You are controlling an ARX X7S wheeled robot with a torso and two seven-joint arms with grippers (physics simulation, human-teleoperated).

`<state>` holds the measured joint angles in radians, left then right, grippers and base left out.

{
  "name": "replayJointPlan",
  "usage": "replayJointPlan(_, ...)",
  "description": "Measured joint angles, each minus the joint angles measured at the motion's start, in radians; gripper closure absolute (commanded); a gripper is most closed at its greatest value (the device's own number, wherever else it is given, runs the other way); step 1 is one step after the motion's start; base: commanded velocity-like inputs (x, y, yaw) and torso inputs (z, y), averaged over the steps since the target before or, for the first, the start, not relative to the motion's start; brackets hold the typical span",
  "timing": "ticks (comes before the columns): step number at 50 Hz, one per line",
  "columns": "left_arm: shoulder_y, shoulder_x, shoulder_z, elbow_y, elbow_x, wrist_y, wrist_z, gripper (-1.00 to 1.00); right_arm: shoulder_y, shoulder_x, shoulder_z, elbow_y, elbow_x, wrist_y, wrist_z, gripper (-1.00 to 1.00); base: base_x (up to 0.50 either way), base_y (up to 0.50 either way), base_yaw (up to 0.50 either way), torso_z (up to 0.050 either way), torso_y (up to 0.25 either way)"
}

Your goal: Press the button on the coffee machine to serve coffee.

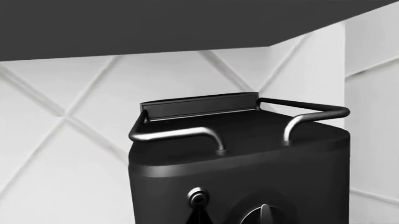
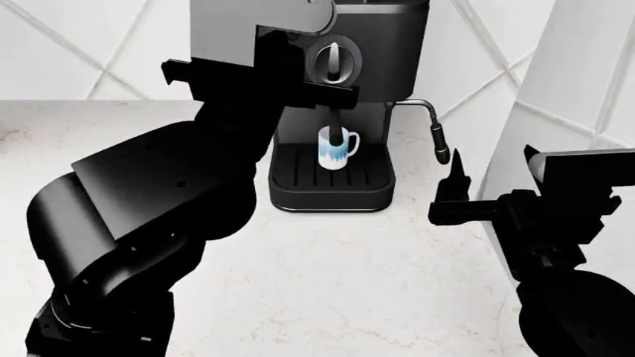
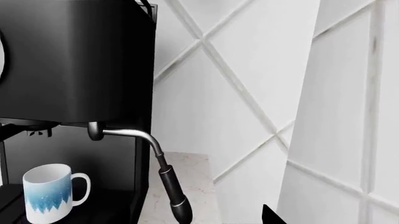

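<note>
**Left arm closes on the coffee machine's front as cup waits under the spout**

Nearest the onlooker, the right gripper hangs idle over the pale stone counter, well to the right of the machine and level with its steam wand; only one dark finger shows clearly, so how wide it stands cannot be told, and nothing appears to be in it. Farther in, the left arm reaches up and across the machine's left front, its bulk hiding the left gripper from the head view; the wrist view shows its dark fingertips close together at the bottom edge. Beyond it stands the coffee machine, against the far white tiled wall, centre of the counter. A white-and-blue mug sits on the drip tray, under the spout. The round dial is plain on the front panel; from the left wrist a small round button shows just beside it, close ahead.

The step in hand looks to be the final approach to the button. The next move likely calls for a short, straight push onto that small button, steering clear of the dial alongside.
</note>
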<state>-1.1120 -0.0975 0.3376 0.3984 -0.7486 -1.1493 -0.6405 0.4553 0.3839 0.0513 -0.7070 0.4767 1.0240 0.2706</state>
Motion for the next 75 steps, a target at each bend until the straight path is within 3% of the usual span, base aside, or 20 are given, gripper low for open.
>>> replayJointPlan(75, -0.036, -0.032, 0.085, -0.180, -0.023, 0.140, 0.056, 1.00, -0.007, 0.008, -0.022, 0.034, 0.011, -0.037, 0.015, -1.00, 0.00, 0.00, 0.00, 0.000, 0.000)
